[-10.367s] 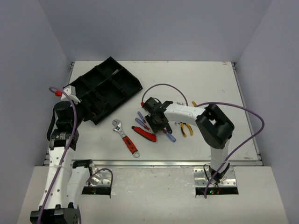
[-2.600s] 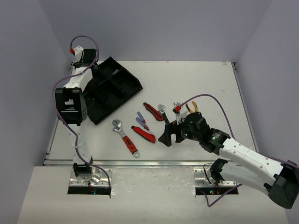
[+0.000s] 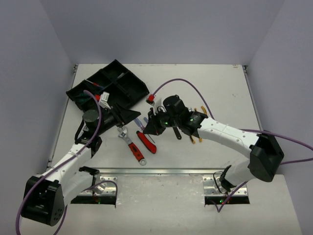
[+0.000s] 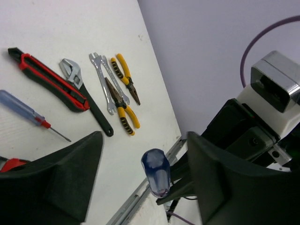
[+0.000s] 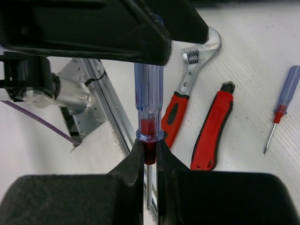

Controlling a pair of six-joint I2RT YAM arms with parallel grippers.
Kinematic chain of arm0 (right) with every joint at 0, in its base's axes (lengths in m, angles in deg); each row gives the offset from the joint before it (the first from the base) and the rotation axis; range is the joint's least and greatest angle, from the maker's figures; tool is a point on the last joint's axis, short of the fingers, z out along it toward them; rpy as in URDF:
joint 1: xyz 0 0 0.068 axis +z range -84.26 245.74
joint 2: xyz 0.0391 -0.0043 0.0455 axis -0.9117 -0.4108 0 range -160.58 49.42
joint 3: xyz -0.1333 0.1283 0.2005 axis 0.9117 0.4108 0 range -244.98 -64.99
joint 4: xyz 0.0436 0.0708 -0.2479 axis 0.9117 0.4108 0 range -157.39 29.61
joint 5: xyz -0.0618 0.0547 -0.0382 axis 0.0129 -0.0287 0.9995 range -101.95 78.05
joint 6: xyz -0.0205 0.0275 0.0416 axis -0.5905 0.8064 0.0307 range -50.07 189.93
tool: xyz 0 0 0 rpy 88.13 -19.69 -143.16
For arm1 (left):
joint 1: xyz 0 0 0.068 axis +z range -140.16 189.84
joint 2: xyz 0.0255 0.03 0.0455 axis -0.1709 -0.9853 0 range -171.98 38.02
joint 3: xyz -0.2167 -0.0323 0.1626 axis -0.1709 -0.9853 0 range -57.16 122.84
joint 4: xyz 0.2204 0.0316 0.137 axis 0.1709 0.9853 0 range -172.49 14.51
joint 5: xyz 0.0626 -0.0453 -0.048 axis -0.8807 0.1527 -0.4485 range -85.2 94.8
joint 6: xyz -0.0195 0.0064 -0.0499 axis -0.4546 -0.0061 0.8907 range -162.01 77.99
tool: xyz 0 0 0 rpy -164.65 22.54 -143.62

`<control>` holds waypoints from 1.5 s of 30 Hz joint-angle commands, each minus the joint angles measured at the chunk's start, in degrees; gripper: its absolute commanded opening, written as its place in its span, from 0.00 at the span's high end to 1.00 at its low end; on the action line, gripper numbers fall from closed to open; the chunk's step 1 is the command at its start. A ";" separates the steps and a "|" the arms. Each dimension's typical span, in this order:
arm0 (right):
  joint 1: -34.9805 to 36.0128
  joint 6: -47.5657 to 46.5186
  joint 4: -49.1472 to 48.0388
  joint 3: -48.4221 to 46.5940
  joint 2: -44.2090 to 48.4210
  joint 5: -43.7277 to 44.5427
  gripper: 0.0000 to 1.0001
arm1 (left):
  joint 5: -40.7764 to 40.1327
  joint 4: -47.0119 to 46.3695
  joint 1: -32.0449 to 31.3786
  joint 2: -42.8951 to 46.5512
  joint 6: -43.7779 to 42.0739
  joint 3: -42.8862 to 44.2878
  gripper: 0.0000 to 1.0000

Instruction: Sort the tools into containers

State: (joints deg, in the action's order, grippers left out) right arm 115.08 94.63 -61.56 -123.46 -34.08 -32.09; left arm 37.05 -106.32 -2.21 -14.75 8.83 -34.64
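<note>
Handover in hand — right claw (image 5: 149, 152) pinches the blue screwdriver (image 5: 148, 101) by its neck, left claw (image 4: 144, 143) wide around its handle — closing likely next.

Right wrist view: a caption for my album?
Right gripper pinching a blue screwdriver; wrench and red knife lie on the table.

The black divided tray (image 3: 128, 88) sat tilted at ten o'clock on the table (image 3: 220, 88). The left gripper (image 3: 133, 115) and right gripper (image 3: 150, 125) nearly met mid-table. At their six o'clock lay a red-handled wrench (image 3: 133, 146) and a red utility knife (image 3: 146, 142).
</note>
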 commanded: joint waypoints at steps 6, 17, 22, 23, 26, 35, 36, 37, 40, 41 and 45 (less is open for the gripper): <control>0.40 4.22 -7.07 -0.67 2.47 0.09 1.00 | 4.23 -12.92 -3.16 -3.04 5.42 -0.37 0.75; 0.27 3.92 0.93 -0.06 5.88 13.75 0.02 | -20.29 21.97 -3.33 -9.83 -10.91 21.30 1.00; -0.15 1.94 8.09 3.61 12.99 28.25 0.01 | -39.28 38.52 3.16 -24.54 -13.83 41.04 1.00; -0.28 1.78 8.99 4.15 14.09 29.19 0.01 | -41.14 39.86 4.75 -27.76 -13.74 44.87 1.00; -0.64 0.76 10.62 5.84 18.16 30.81 0.01 | -48.95 44.94 11.13 -35.95 -13.27 55.60 1.00; -0.65 0.61 11.54 13.70 25.08 27.22 0.01 | -60.47 44.17 20.02 -61.41 -24.01 87.53 1.00; -0.65 0.56 11.24 14.44 25.44 27.01 0.01 | -60.94 44.33 20.04 -63.36 -25.15 89.37 1.00; -0.65 0.45 10.70 15.04 25.72 26.85 0.01 | -61.43 44.23 20.04 -65.22 -25.92 90.80 1.00; -0.65 0.44 9.82 15.76 25.85 26.04 0.01 | -61.61 42.81 20.04 -68.34 -26.84 91.21 0.98; -0.65 0.35 9.07 16.09 25.52 25.45 0.01 | -61.11 42.39 19.96 -69.83 -27.09 91.29 0.98; -0.65 0.10 7.28 16.93 24.37 23.22 0.01 | -57.51 42.31 19.94 -71.61 -25.48 89.87 0.96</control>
State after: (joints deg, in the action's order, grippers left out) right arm 114.52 95.42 -49.72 -106.77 -9.49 -6.98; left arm -21.75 -62.69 18.10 -85.73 -15.81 54.59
